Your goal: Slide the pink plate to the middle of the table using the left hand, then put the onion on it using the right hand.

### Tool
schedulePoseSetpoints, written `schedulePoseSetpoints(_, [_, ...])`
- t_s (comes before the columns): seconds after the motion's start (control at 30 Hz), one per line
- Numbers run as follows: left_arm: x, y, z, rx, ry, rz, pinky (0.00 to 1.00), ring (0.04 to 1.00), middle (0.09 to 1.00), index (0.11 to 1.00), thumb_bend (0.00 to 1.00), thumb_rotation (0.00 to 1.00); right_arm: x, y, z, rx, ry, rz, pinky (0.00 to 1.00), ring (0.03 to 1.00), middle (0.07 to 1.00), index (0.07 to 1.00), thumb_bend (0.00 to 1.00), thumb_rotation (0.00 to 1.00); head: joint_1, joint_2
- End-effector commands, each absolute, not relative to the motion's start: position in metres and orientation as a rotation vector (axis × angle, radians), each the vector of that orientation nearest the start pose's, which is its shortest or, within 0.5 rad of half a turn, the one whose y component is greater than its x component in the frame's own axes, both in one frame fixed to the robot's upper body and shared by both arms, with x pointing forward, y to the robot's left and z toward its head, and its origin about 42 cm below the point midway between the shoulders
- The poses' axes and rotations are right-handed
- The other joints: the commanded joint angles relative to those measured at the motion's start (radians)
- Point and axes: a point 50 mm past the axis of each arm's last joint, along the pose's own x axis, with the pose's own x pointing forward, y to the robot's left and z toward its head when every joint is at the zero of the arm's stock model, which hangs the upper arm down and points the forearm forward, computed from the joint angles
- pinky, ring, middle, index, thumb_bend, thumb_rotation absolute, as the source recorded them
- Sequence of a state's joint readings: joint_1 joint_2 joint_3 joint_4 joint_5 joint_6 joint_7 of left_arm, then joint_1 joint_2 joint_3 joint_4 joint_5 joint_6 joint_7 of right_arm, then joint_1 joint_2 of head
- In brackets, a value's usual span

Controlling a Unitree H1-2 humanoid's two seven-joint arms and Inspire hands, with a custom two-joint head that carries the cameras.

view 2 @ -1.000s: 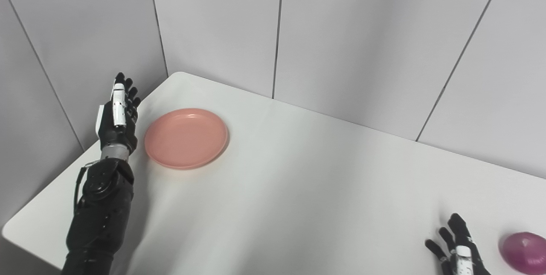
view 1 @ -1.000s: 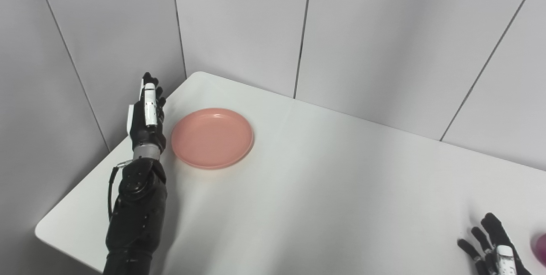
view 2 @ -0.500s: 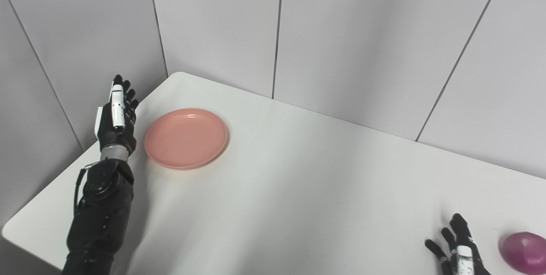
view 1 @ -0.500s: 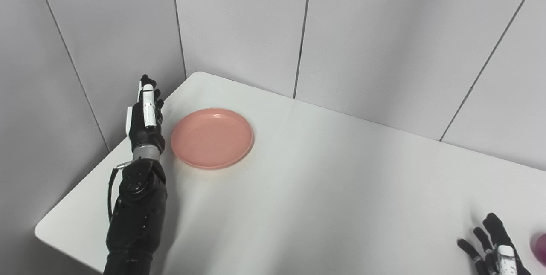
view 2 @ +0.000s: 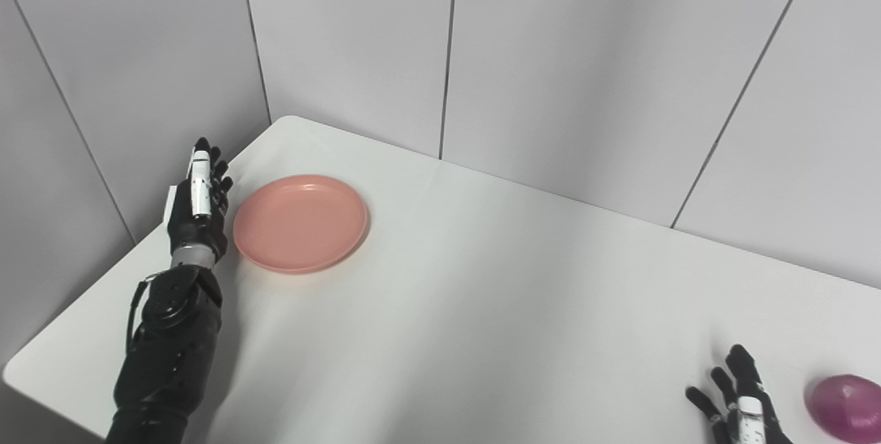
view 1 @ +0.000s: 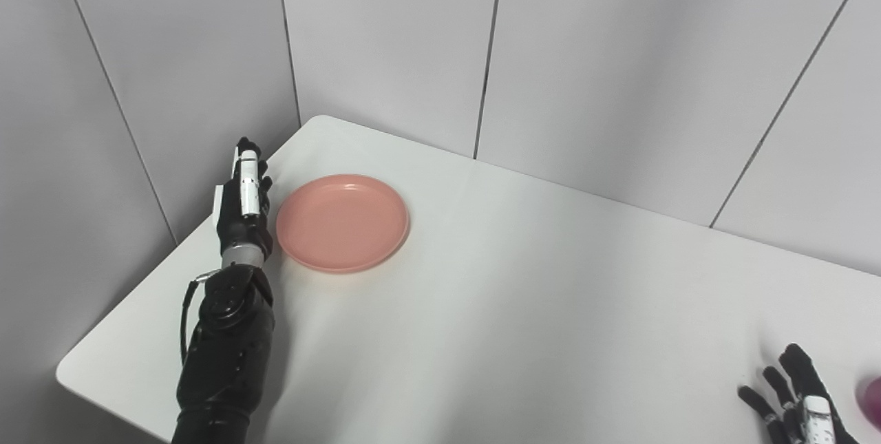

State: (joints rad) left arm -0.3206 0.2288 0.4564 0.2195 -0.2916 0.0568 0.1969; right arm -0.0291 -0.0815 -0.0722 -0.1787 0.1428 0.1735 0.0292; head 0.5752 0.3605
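Grey wall panels (view 1: pixel 385 38) close in two sides of a white table (view 1: pixel 523 306), which carries little else. Nothing lies between the pink plate (view 1: pixel 342 222), sitting flat near the far left corner, and the bare middle of the tabletop. At the near right edge a purple onion (view 2: pixel 842 408) rests on the table, well apart from the plate.

Just beside the plate's left rim stands the left hand (view 1: pixel 245 206), edge-on with its fingers straight and pointing away, holding nothing; whether it touches the rim is hard to tell from this angle. Low at the right, the right hand (view 2: pixel 740 408) shows spread fingers, empty, near the onion but apart from it.
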Motion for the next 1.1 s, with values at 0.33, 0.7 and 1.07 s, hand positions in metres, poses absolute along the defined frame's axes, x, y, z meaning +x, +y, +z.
schedulePoseSetpoints(0.33, [0.371,0.400,0.175,-0.206,-0.199,0.556,1.00,1.000,1.000,0.984,0.36,1.00,0.291,-0.252,0.145,0.048,-0.033,-0.014,0.97,0.938,0.952,0.921,0.57,0.88,-0.001,0.005])
schedulePoseSetpoints(0.7, [0.377,0.398,0.171,-0.236,-0.162,0.530,1.00,0.990,0.982,0.965,0.38,1.00,0.291,-0.252,0.144,0.054,-0.037,-0.017,0.94,0.921,0.940,0.913,0.57,0.86,0.000,0.011])
schedulePoseSetpoints(1.07, [0.388,0.395,0.167,-0.234,-0.131,0.499,0.99,0.983,0.977,0.954,0.37,1.00,0.290,-0.252,0.144,0.049,-0.032,-0.018,0.93,0.923,0.939,0.907,0.54,0.87,-0.001,0.012])
